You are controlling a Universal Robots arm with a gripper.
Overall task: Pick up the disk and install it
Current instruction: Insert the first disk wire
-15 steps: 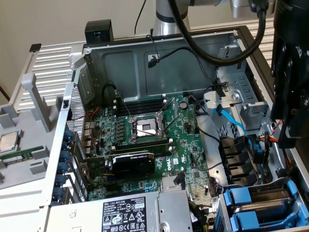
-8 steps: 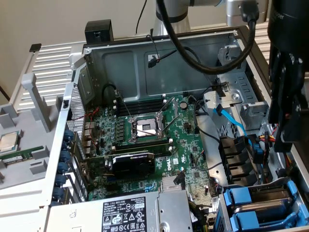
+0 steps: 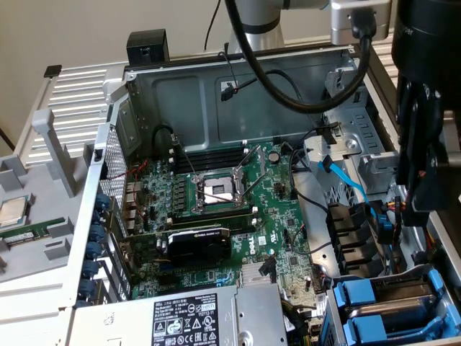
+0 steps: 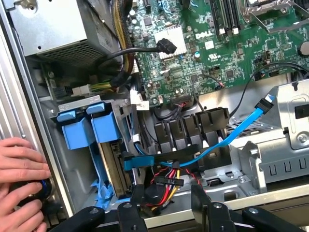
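Observation:
My gripper (image 3: 421, 198) hangs over the drive-bay corner of the open computer case, at the exterior view's right. In the wrist view its black fingers (image 4: 137, 200) stand apart, open, with only cables between them. Just beyond them, two blue-fronted drive carriers (image 4: 91, 128) sit side by side in the bay (image 3: 382, 310). A drive's edge (image 4: 116, 166) shows behind one of them. No label is visible, so I cannot tell whether either one is the disk. The gripper (image 4: 169, 200) touches neither carrier.
A person's hands (image 4: 19, 166) are over the slatted table beside the case, around a dark round object (image 4: 41, 189). A blue SATA cable (image 4: 241, 128) and red, yellow and black wires (image 4: 166, 181) run below the fingers. A CPU chip (image 3: 11, 209) lies outside the case.

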